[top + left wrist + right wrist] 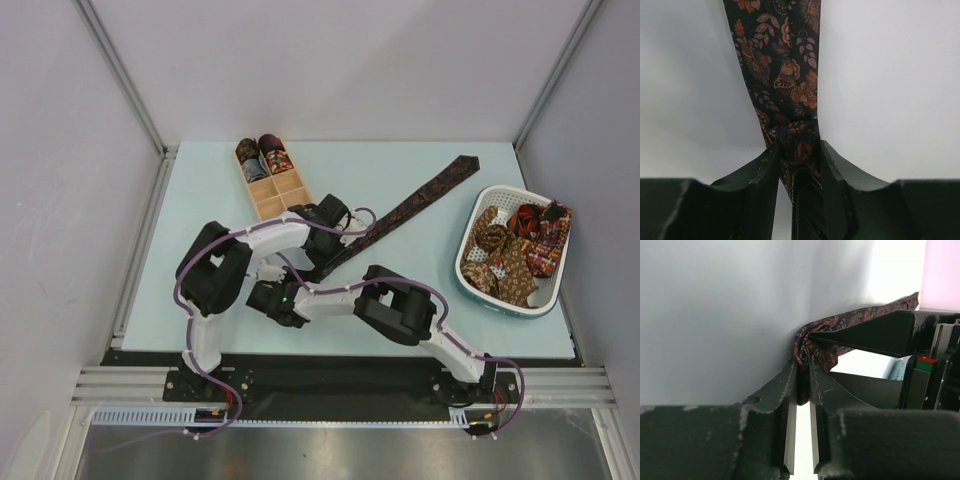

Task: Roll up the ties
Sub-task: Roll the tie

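We see a long tie (420, 195), dark with an orange leaf-and-flower print, lying diagonally on the tabletop (200, 220). Its pointed end lies toward the far right corner and its other end sits near the middle, where both arms meet.

The left fingers (338, 240) stand partway open and press on the tie from both sides. In the left wrist view the cloth is gathered into a narrow bunch between them and spreads out flat beyond.

The right fingers (811, 385) are drawn almost together, with only a thin gap, and they pinch a folded, crumpled bit of the same tie at its near end. In the right wrist view one of the left fingers shows just beside this fold as a dark wedge lying over the cloth.

At the right edge of the tabletop a white basket (470, 235) holds several loose ties (515, 250) in red, gold and brown, piled together. At the far side a wooden box (285, 195) with compartments holds rolled ties (260, 155) in its farthest sections.
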`<state>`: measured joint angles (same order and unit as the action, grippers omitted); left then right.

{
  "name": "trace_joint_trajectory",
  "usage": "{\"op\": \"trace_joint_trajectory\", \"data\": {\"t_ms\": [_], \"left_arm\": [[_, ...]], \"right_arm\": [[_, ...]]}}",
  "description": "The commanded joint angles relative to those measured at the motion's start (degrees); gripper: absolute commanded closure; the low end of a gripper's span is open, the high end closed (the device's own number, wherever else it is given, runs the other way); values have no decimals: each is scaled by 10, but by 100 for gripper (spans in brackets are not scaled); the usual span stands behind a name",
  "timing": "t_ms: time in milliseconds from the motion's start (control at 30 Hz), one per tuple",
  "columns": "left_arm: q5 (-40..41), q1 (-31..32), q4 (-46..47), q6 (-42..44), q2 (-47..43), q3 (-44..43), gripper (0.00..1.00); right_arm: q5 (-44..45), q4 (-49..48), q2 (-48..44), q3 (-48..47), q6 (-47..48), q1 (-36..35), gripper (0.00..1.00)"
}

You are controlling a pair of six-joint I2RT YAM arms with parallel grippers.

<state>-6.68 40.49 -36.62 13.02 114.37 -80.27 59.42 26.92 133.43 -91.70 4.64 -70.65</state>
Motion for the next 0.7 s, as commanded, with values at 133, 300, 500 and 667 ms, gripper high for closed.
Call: {"op": "trace_joint_trajectory", "data": {"t_ms": [133,300,500,667], "left_arm": [[-5,-1,37,-11,-64,-17,56],[-44,-20,87,-33,-138,-17,55],[-53,-78,188,-113,-243,44,49],[-2,-138,296,-199,-338,161,44]], "right_arm": [[-84,-27,-8,40,-3,13,99],[-110,-32,-22,44,-4,13,100],[-135,-46,-51,48,-6,8,100],[-191,-51,-95,63,-24,23,100]]}}
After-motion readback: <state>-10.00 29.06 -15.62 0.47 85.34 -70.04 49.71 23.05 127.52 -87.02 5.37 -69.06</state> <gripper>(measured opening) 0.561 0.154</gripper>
